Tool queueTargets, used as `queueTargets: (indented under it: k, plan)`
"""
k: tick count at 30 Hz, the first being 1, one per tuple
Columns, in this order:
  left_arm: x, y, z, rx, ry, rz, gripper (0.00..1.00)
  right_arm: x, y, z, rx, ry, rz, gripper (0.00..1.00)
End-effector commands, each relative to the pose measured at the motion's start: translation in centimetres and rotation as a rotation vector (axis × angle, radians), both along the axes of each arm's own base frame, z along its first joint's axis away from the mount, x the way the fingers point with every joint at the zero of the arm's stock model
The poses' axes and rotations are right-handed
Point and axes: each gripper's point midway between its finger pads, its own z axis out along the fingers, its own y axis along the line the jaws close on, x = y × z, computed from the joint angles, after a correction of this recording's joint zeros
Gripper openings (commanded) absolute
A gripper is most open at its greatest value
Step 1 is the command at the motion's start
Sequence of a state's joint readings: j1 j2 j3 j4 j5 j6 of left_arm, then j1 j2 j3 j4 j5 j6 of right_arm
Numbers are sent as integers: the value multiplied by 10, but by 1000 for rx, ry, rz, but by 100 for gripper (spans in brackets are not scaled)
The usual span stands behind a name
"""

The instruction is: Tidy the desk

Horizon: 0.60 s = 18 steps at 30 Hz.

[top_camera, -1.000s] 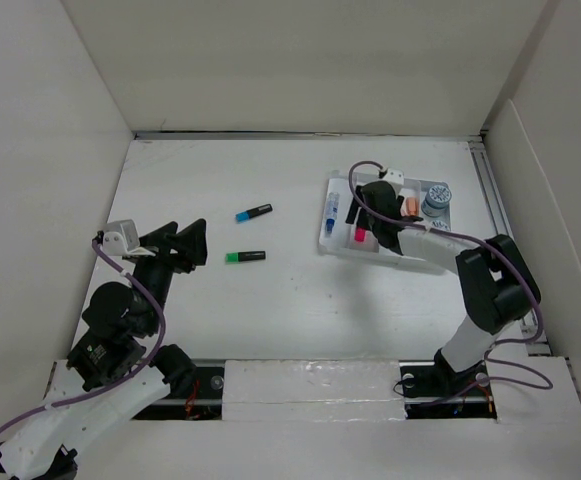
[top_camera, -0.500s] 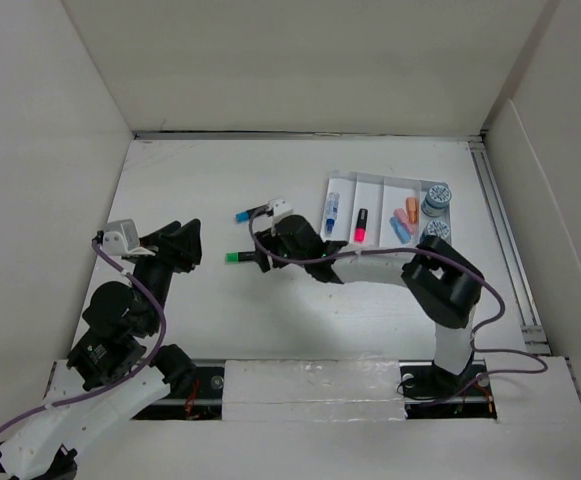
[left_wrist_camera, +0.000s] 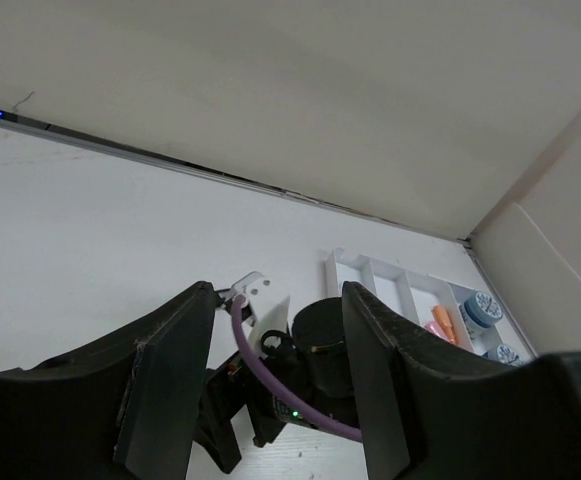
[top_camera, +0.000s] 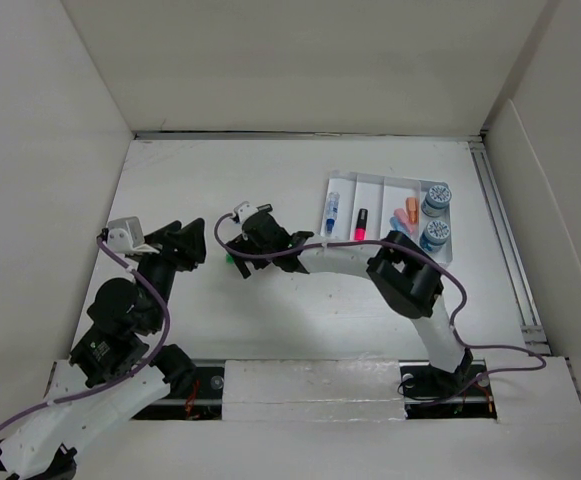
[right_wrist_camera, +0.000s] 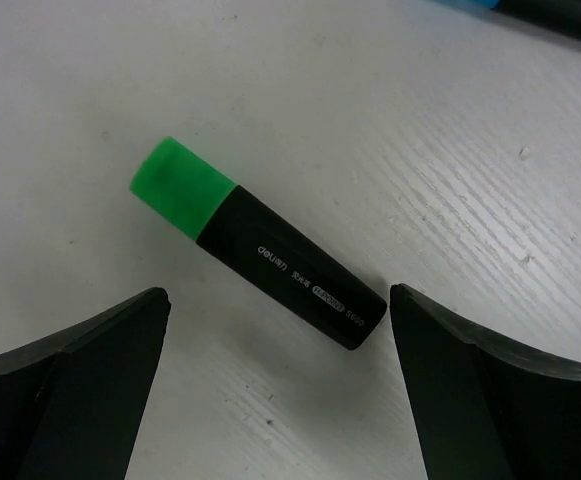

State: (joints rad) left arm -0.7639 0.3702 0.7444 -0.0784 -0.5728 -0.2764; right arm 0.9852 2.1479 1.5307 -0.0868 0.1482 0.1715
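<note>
The desk is a flat white tabletop walled by white panels. A black highlighter with a green cap lies flat on it. My right gripper hovers open just above it, with a finger on either side and neither touching. From above, the right arm stretches far left, and its gripper covers all but the green tip. My left gripper is open and empty just left of it, facing the right wrist.
A white compartmented tray at the back right holds a blue pen, a pink highlighter, small orange, pink and blue pieces and two round rolls. A blue-capped highlighter lies just beyond the green one.
My right arm swung from the tray across the desk to the left and now hovers over the green highlighter, partly hiding the blue one from above. The left arm has barely moved.
</note>
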Motion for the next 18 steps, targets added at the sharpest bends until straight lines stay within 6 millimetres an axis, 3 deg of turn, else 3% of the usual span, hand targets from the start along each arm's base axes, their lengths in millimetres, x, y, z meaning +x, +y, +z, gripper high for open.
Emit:
queueTargets:
  k: [1,8,11,13,14,16,17,18]
  plan:
    - [-1,4,10,-25,-35,11,50,0,-1,-5,-103,-10,10,97]
    - [-4,6,12,-37,-46,10,50,1,11,-22,-119,7,66,94]
    - [-6,6,14,-39,-49,0,50,-11,20,-26,-102,42,113,77]
    - [-6,7,15,-47,-57,5,50,-13,19,-27,-92,53,100,58]
    - [-6,8,14,-47,-55,8,50,-16,17,-28,-78,65,86,43]
    - [-7,7,14,-43,-53,0,51,-20,15,-28,-55,71,85,32]
    - [-7,7,16,-51,-61,-1,51,-25,10,-26,-21,72,73,21]
    - [-8,8,17,-53,-64,-1,51,-25,10,-26,-21,72,73,21]
